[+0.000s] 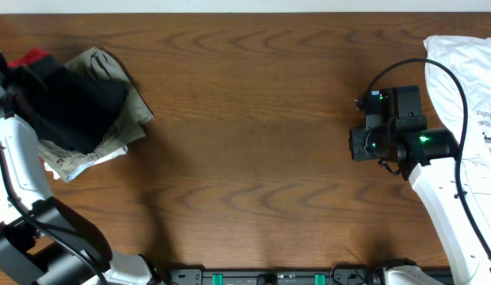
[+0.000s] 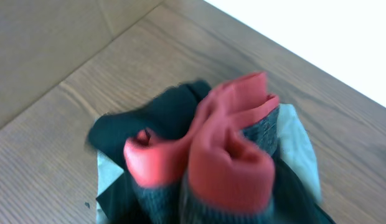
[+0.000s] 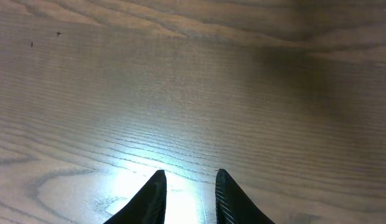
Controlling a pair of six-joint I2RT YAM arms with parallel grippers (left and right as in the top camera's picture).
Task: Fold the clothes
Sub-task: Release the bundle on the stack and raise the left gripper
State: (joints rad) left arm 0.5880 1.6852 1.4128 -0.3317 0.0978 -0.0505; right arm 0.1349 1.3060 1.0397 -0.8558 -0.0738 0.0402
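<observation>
The clothes lie bunched at the table's far left, black fabric with a red edge showing at the frame border. In the left wrist view the coral-red, grey-ribbed waistband is crumpled close under the camera, with black fabric behind it. My left arm reaches up to this pile. Its fingers are hidden by the cloth, but they are opening. My right gripper hovers open over bare wood at the right, holding nothing, far from the clothes.
A khaki garment lies under the black one, with a pale edge sticking out. A white printed plastic bag covers the far right corner. The table's far edge runs close behind the pile.
</observation>
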